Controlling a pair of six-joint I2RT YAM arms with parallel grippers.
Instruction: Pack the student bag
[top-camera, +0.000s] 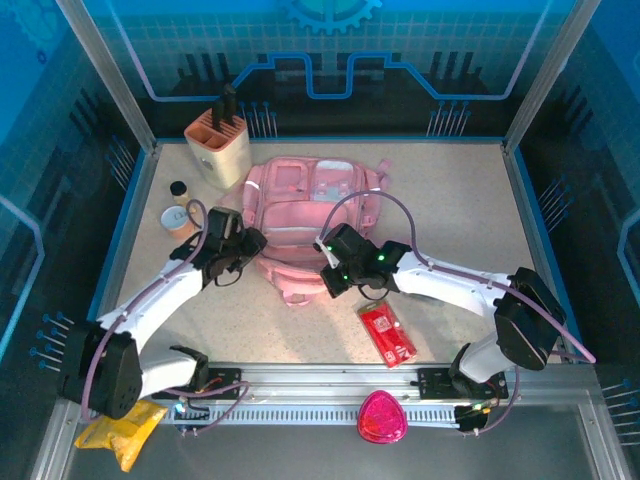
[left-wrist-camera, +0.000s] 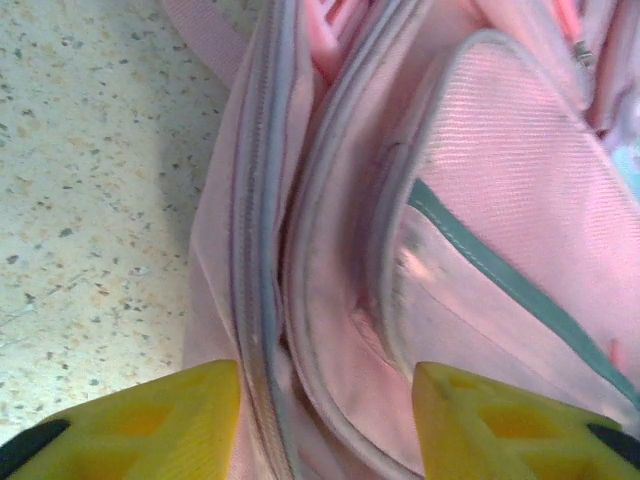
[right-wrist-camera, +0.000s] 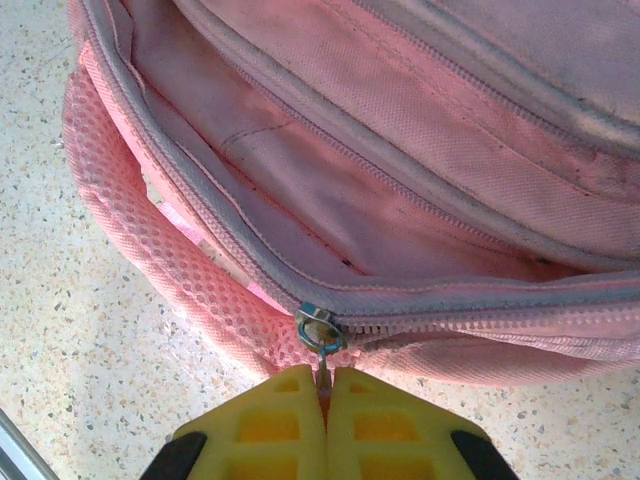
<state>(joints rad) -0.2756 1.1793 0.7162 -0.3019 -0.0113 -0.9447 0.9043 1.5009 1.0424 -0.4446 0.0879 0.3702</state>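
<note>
At the student bag (top-camera: 300, 215), left fingers (left-wrist-camera: 150, 420) wide, right fingers (right-wrist-camera: 275, 425) tight on zipper pull (right-wrist-camera: 320, 335).

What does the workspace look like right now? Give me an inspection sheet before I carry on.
Surface: speckled beige table, no spills seen.
Job's things: pink student bag lying mid-table, main compartment partly unzipped.
Clutter: beige holder, small jars, red packet, magenta object on the near rail, yellow pouch.
Grippers: left gripper open, fingers either side of the bag's edge; right gripper shut on the zipper pull.
Cables: purple cables loop off both arms, one arching over the bag.
Surroundings: blue panelled walls, metal frame.
</note>
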